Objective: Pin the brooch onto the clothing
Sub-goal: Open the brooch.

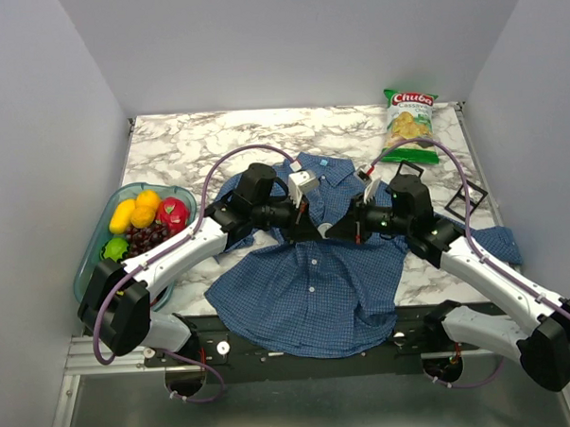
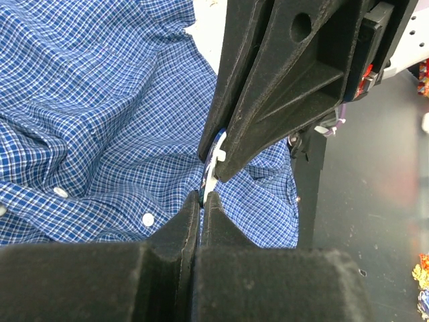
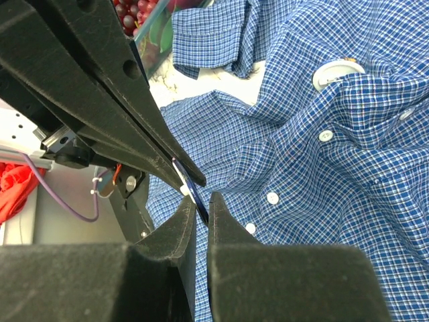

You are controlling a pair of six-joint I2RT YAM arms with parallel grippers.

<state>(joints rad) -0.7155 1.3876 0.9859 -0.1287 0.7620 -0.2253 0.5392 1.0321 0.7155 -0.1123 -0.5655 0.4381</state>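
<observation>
- Two pairs of jaws pinch one brooch (image 2: 213, 164) edge-on: left gripper (image 2: 202, 198) pressed together on its 9 o'clock rim, right gripper (image 3: 200, 201) on the opposite rim.
- If I pull unevenly, it could twist free.
- I think its pin is hidden; the loose shirt (image 1: 307, 288) beneath, collar at 12 o'clock, may bunch instead of piercing.

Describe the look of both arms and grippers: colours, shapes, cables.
Both the left arm and right arm have white link shells with black joints and bases; a purple cable loops along each. The left gripper and right gripper are matte black, with tapered, wedge-shaped fingers.
</observation>
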